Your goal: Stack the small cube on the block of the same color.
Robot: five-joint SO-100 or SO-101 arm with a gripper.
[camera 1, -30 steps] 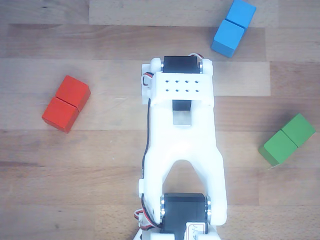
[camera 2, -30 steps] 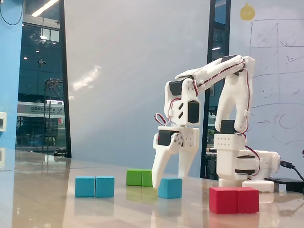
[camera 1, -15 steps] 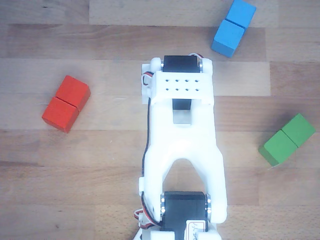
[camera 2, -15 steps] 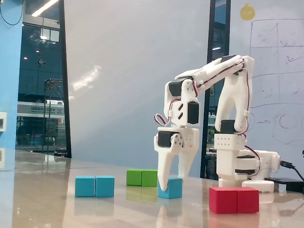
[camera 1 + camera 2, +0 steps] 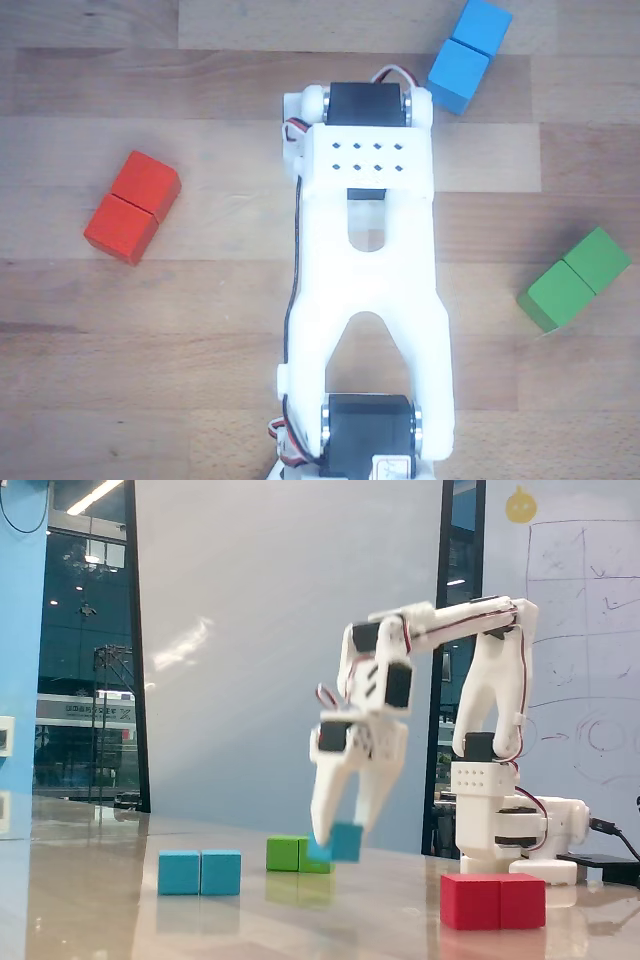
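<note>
1. Now my pincer [image 5: 335, 842] is clamped on the small cube [image 5: 341, 842], one finger on each side of it. In the fixed view the cube hangs clear of the worktop [image 5: 300, 920], a little blurred, with air under it.
2. So I judge the first part as done: the cube is picked and lifted. It hangs in front of the green block [image 5: 288, 853] in the fixed view, but I think this is only the line of sight and not a touch.
3. The block of the same color [image 5: 200, 872] lies flat on the worktop, to the left of my pincer in the fixed view and well apart from it. Nothing stands on its top face.
4. In the other view, which looks down on my arm, the same blue block [image 5: 468, 54] is at the upper right, just beside the white body of my arm. The cube and my fingers are hidden under the arm there, so I cannot check the grip from above.
5. The red block [image 5: 493, 901] sits at the right in the fixed view, away from the path, and I need nothing from it.
6. What is left, as I judge it: to carry the cube over the blue block, to lower it on the top face, to let it go, and to draw back without pushing the stack.
</note>
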